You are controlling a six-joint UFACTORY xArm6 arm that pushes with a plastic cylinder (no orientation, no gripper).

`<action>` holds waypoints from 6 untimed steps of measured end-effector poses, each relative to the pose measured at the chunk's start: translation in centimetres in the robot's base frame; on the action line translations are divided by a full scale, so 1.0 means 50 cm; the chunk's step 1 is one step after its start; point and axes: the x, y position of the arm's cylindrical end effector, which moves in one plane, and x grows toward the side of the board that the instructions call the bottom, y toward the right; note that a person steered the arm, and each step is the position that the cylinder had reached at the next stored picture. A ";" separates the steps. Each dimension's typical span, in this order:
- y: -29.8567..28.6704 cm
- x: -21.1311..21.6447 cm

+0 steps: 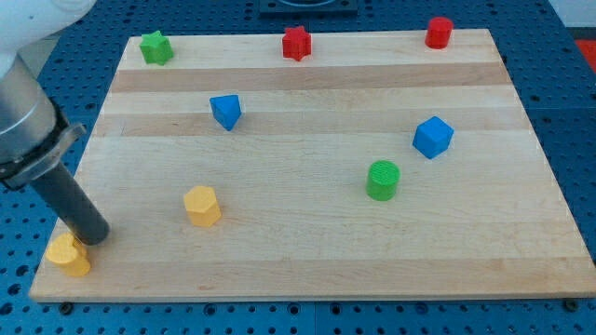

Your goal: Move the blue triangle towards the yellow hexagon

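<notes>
blue triangle (225,111) well above-right (my tip (93,239))

green star (156,46) | red star (296,43) | red cylinder (439,33) | blue cube (432,137) | green cylinder (383,180) — yellow block (68,255) (corner)

Upper part of arm (23,102) cut off by the view's left and top edges; only part of a white link, grey cylindrical housing and dark rod (73,207) visible. My tip (95,239) at rod's lower end, just beside a small yellow block (70,255) at the wooden board's (307,270) lower left corner; contact between them impossible to confirm. Yellow block partly hidden behind the rod, shape not readable. Dark object (307,7) at the view's top centre cropped by the frame, identity unclear. Blue perforated table surface (577,112) cropped on all sides. Board's lower right corner cropped at the view's right edge.
</notes>
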 end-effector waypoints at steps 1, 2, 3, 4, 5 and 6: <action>-0.002 -0.136; 0.024 -0.316; 0.121 -0.458; 0.230 -0.442; 0.276 -0.417; 0.294 -0.365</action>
